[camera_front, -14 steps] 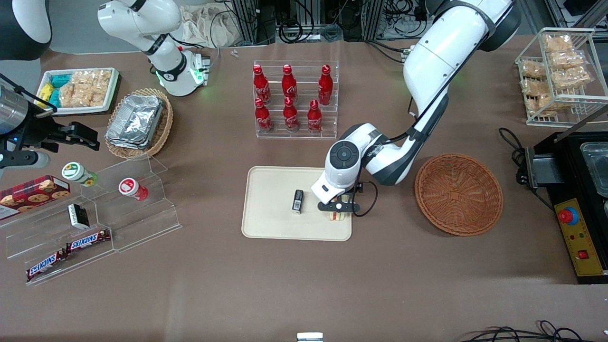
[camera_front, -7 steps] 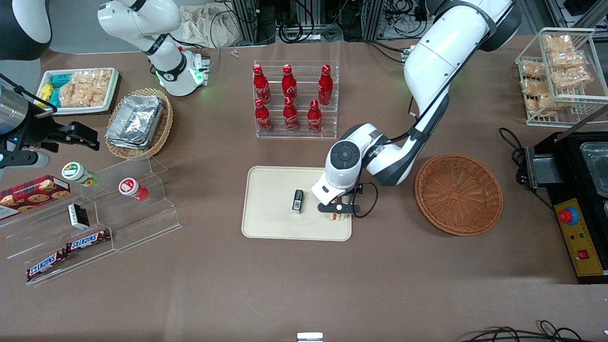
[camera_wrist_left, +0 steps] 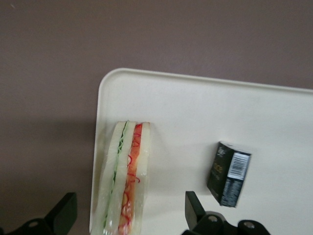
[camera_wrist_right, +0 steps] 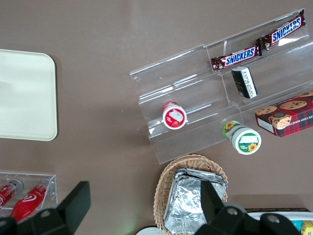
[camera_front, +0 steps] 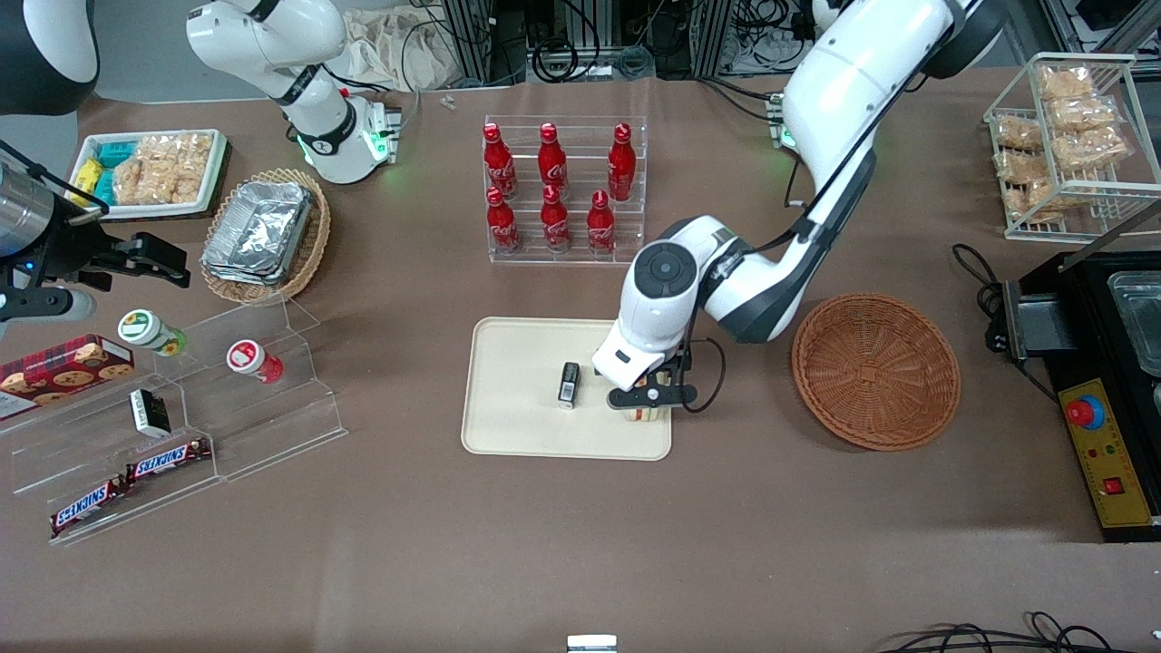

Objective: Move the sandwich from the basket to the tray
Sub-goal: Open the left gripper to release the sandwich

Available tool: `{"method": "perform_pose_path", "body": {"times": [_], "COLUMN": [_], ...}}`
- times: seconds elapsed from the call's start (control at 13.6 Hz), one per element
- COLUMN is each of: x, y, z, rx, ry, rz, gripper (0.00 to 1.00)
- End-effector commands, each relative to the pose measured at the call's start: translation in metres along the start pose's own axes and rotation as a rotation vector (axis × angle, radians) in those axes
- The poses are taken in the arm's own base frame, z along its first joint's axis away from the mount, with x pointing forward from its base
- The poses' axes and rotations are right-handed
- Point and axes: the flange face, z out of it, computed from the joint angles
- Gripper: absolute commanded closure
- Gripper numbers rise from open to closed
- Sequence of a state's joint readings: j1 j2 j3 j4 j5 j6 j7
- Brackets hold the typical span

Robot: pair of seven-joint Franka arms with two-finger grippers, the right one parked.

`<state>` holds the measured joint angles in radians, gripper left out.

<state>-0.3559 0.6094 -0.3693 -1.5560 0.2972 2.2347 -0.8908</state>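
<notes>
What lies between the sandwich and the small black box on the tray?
Only bare tray separates sandwich and black box, per left wrist view; the open end effector hovers above.

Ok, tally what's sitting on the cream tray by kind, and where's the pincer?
sandwich: 1
small black box: 1
Total on the tray: 2
The pincer is open over the sandwich, with one finger on either side of it.
</notes>
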Motion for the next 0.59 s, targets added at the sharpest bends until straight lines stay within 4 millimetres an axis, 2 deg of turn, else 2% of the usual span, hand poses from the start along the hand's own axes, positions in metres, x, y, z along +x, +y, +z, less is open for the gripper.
{"method": "perform_pose_path", "body": {"times": [0.0, 0.07, 0.22, 0.51], "x": [-0.005, -0.005, 0.010, 0.033], "y": [-0.007, -0.011, -0.033, -0.063], "z": [-0.054, -0.073, -0.106, -0.138], "rx": [0.031, 0.035, 0.023, 0.006], "ry": [0.009, -0.004, 0.014, 0.038], "rz": [-0.041, -0.050, -0.115, -0.195], "gripper": [0.01, 0.01, 0.01, 0.01]}}
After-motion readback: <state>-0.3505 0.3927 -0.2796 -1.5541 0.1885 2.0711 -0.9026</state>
